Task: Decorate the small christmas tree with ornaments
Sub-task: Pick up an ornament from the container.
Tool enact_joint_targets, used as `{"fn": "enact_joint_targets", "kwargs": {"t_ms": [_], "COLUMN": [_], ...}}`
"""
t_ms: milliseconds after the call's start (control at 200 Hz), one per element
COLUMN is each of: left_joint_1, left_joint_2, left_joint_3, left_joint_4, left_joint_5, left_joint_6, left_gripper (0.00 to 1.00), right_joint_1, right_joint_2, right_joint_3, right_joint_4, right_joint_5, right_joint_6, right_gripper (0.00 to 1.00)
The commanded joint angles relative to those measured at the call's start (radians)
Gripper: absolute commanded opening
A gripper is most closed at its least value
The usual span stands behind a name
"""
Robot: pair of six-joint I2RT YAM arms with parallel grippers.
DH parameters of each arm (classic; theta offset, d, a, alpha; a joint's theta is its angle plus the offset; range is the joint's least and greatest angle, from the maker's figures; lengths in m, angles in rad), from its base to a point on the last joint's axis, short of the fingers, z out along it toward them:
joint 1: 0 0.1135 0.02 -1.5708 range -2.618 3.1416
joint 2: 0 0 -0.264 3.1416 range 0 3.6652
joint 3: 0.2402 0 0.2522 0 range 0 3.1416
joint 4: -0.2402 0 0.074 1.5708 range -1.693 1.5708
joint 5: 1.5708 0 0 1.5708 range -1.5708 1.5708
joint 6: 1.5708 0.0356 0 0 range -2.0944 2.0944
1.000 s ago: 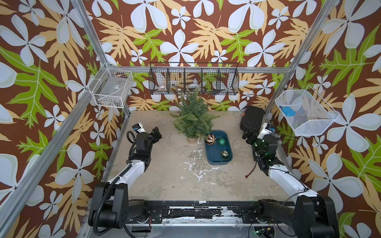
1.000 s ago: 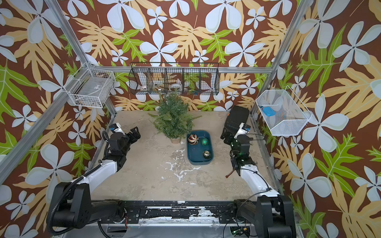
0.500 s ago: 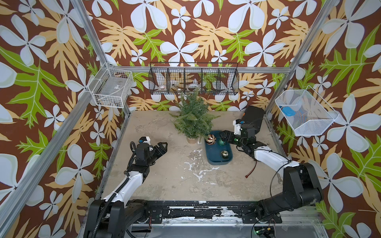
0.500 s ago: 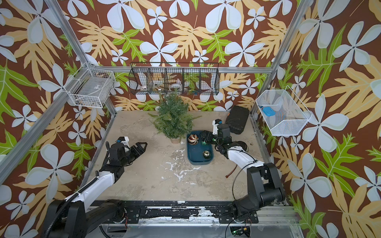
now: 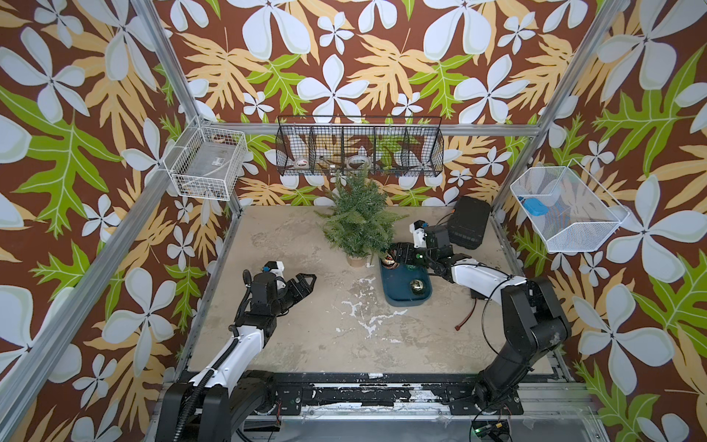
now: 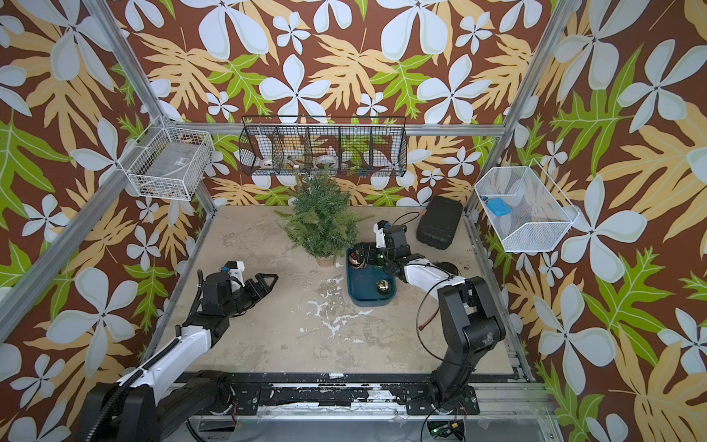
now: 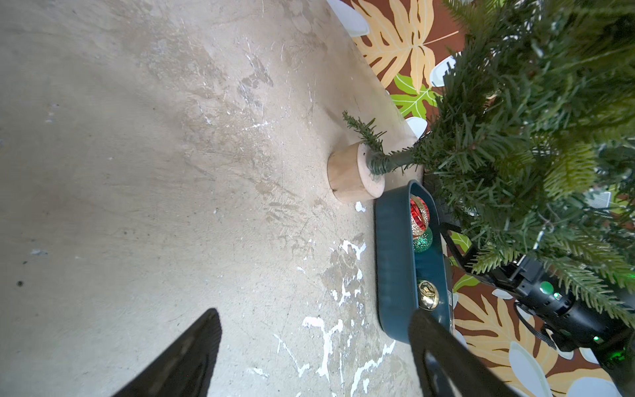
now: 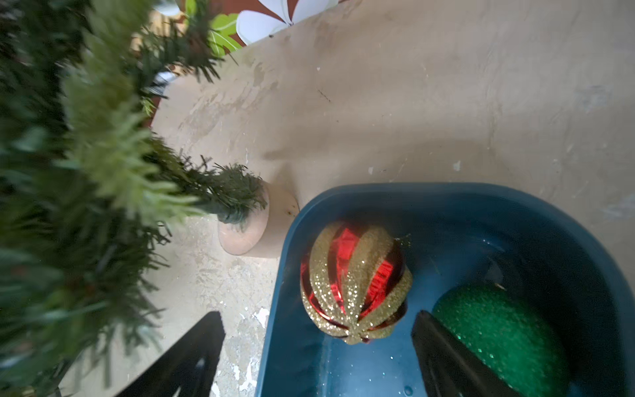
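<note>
The small christmas tree (image 5: 357, 225) (image 6: 321, 225) stands at the back middle on a tan pot (image 7: 354, 175). Right beside it lies a dark blue tray (image 5: 401, 275) holding the ornaments. They are a red-gold striped ball (image 8: 354, 285), a green glitter ball (image 8: 498, 333) and a gold ball (image 5: 417, 286). My right gripper (image 8: 316, 313) hangs open over the tray's far end. One finger is outside the rim, and the other is inside between the striped and green balls. My left gripper (image 5: 306, 285) (image 7: 315, 312) is open and empty over bare table, left of the tray.
A black wire basket (image 5: 359, 147) hangs on the back wall just above the treetop. White wire baskets hang at the left (image 5: 208, 164) and right (image 5: 566, 210). A black device (image 5: 468, 222) lies at the back right corner, and a red-tipped cable (image 5: 468, 313) right of the tray.
My right arm has swung in from the right edge to the tray's far end beside the tree. My left arm has moved toward the table's middle, nearer the tray.
</note>
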Motion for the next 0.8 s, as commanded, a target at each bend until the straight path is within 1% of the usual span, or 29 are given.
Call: {"fn": "enact_joint_targets", "kwargs": {"t_ms": [0,200,531,731,781,796], "left_joint_1": [0.0,0.0,0.001,0.001,0.001,0.001], "left_joint_2": [0.002,0.028,0.044,0.051,0.053,0.053], "left_joint_3": [-0.002,-0.007,-0.014,-0.013,-0.014,-0.015], "left_joint_4": [0.015,0.039,0.06,0.066,0.071,0.072], "left_joint_5": [0.022,0.039,0.043,0.047,0.049,0.049], "left_joint_6": [-0.005,-0.009,-0.016,-0.018,-0.02,-0.02], "left_gripper": [0.88,0.87,0.87,0.87,0.87,0.87], "right_joint_1": [0.004,0.007,0.03,0.052,0.051,0.051], "right_joint_2": [0.024,0.081,0.168,0.185,0.19,0.193], "right_joint_3": [0.013,0.051,0.113,0.1,0.097,0.097], "right_joint_4": [-0.012,-0.024,-0.055,-0.06,-0.061,-0.061], "right_joint_5": [0.032,0.041,0.051,0.076,0.08,0.08], "right_joint_6": [-0.001,-0.01,-0.014,-0.008,-0.009,-0.012], "right_gripper": [0.87,0.85,0.86,0.86,0.85,0.84]}}
